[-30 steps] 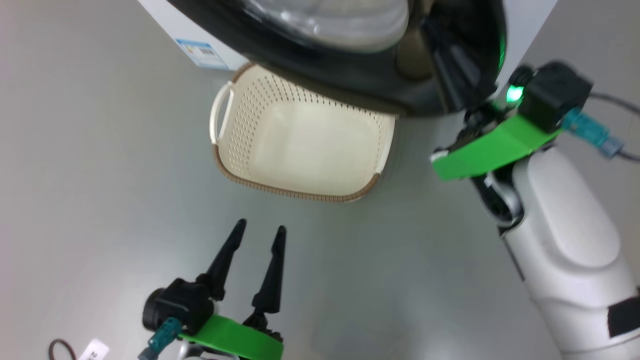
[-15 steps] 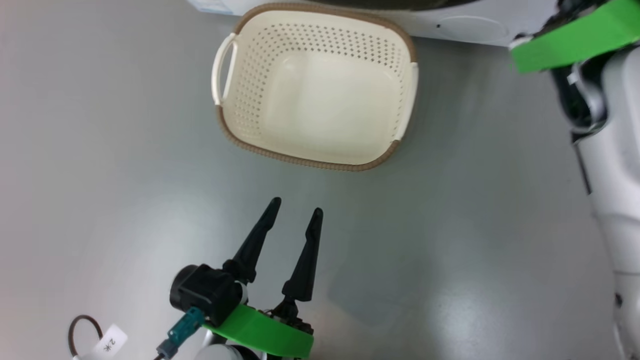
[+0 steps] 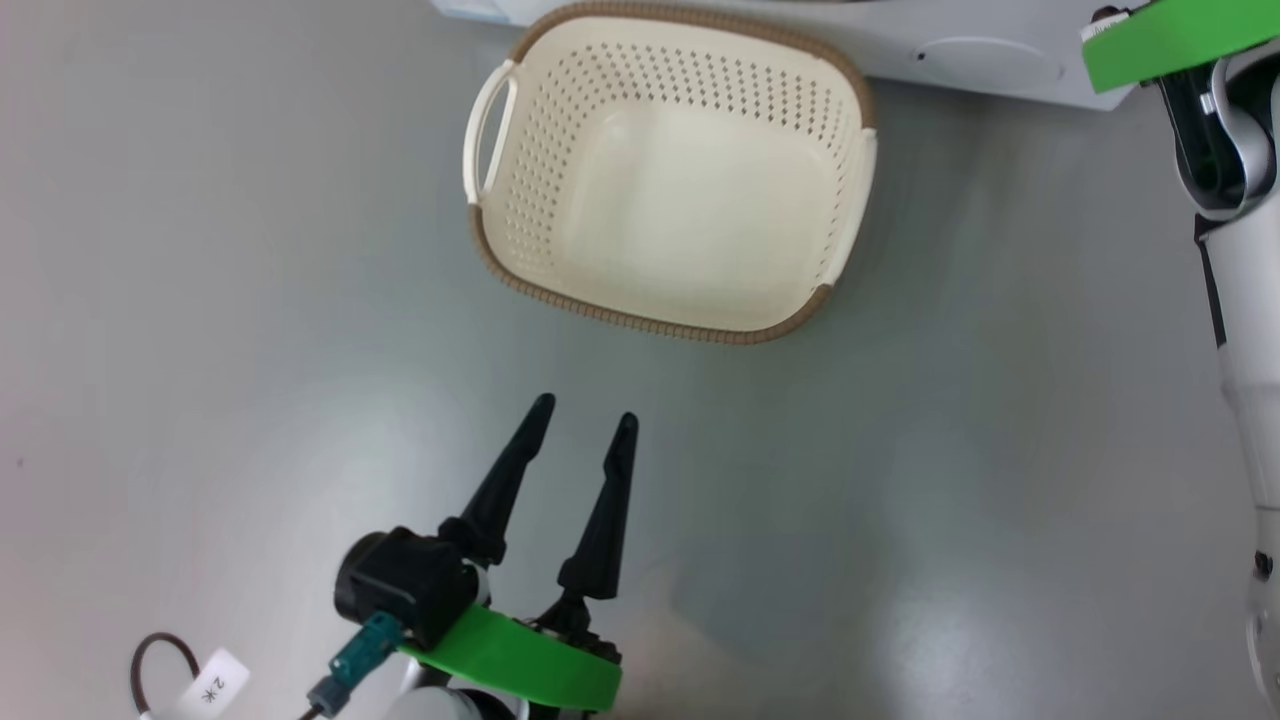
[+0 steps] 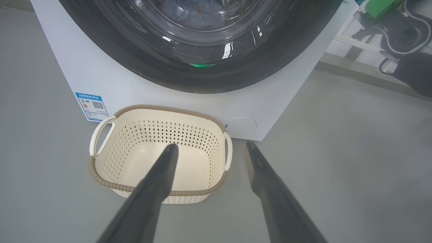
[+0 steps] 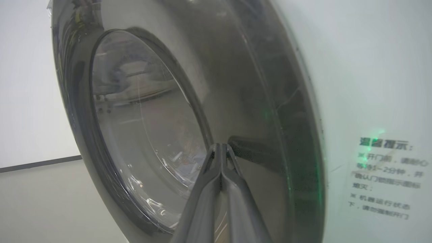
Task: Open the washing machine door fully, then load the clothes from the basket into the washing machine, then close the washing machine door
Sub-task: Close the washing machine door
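Observation:
The cream basket [image 3: 640, 322] stands on the grey floor, empty inside, right against the washing machine [image 3: 980, 65]. My left gripper [image 3: 585, 408] hovers open a short way in front of it, holding nothing. In the left wrist view the same open gripper [image 4: 211, 145] points at the basket [image 4: 168, 108] and at the washing machine door [image 4: 202, 77], which bulges out from the white front; the clothes [image 4: 199, 13] show dimly as bluish fabric behind the glass. My right gripper [image 5: 220, 145] is shut, tips at the door's [image 5: 243, 84] black rim. Whether they touch it, I cannot tell.
A blue label [image 4: 91, 106] sits on the machine's lower left front. A black cable loop with a white tag [image 3: 160, 670] lies by my left arm. A white frame with cables [image 4: 398, 30] stands to the machine's right. Open grey floor surrounds the basket.
The head camera has tilted down: the black door that hung over the basket a second ago has left that view. My left gripper stays open in front of the basket.

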